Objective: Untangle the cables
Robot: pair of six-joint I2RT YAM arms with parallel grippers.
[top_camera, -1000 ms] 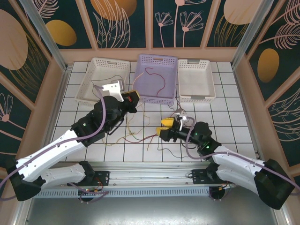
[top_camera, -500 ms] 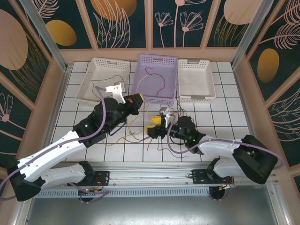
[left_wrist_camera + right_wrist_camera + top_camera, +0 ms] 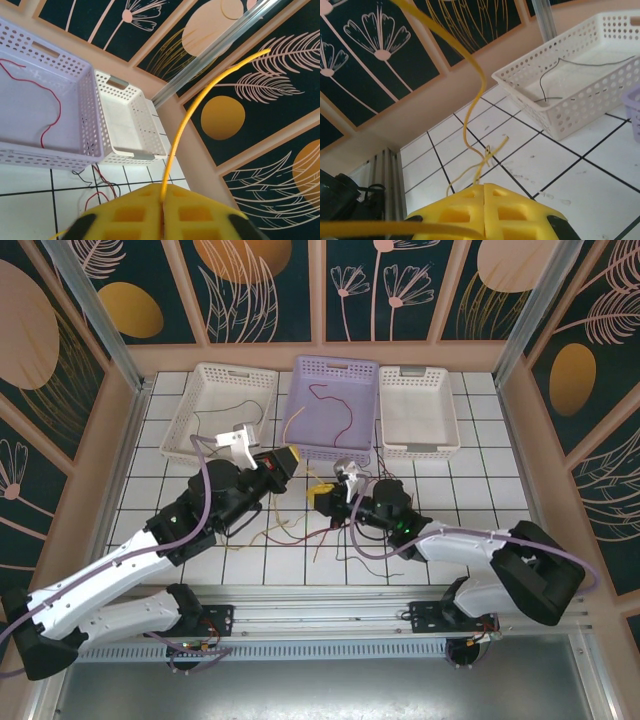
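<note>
Freeing one yellow cable (image 3: 186, 117) from the heap
We see the left gripper (image 3: 162, 200) clamped on the yellow cable; the right gripper (image 3: 484, 197) is closed too, apparently on the same strand. The other cables (image 3: 290, 532) lie tangled on the tiles (image 3: 480, 510) near both grippers. Next, we judge, they should spread apart gently. No writing is legible.

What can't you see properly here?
- Top external: the cable tangle is too thin to trace, and the arms cover part.
- Left wrist: the yellow cable has its lower end hidden in the left pincer.
- Right wrist: the white basket is cut off by the right edge.
</note>
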